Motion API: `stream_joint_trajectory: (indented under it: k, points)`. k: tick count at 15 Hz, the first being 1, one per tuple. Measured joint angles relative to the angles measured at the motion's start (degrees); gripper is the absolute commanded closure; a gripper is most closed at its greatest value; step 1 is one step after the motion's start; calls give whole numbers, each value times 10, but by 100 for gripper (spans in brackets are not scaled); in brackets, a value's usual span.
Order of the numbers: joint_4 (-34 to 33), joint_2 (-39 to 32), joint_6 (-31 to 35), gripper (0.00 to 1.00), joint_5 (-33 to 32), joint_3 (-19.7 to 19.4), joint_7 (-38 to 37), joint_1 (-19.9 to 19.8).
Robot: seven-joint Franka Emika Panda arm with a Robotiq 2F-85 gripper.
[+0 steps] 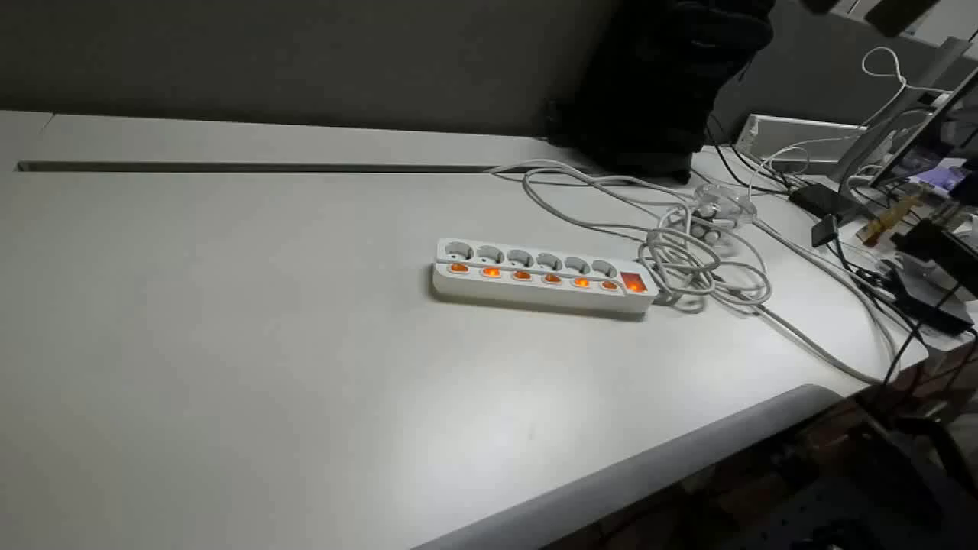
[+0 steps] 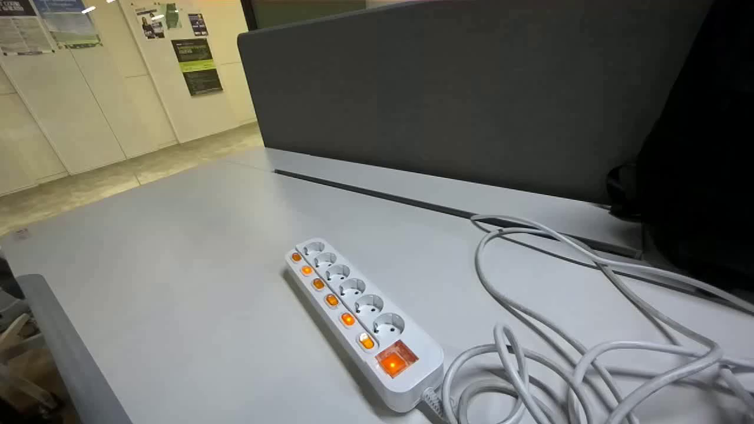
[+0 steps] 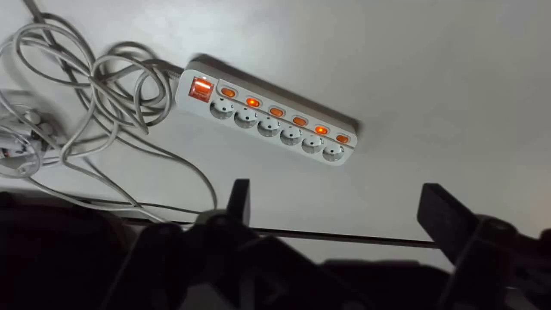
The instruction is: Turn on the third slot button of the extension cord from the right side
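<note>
A white extension cord with a row of sockets lies on the table; it shows in both exterior views and the wrist view. Beside the sockets runs a row of small orange buttons. Counted from the main switch end, the second button glows; the third button looks dull, also in both exterior views. The large main switch is lit. My gripper is wide open and empty. In the wrist view its fingers appear below the strip, apart from it.
A coiled grey cable lies beside the main switch end, with a clear plastic item by it. A black bag stands at the back against the dark partition. A monitor and cables are at the right.
</note>
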State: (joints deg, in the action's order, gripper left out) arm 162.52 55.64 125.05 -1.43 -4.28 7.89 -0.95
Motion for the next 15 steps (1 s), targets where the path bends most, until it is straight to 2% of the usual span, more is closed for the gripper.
stream_joint_trajectory:
  k: [15]
  points:
    - [16,-12,-11,0,0,0,0,0]
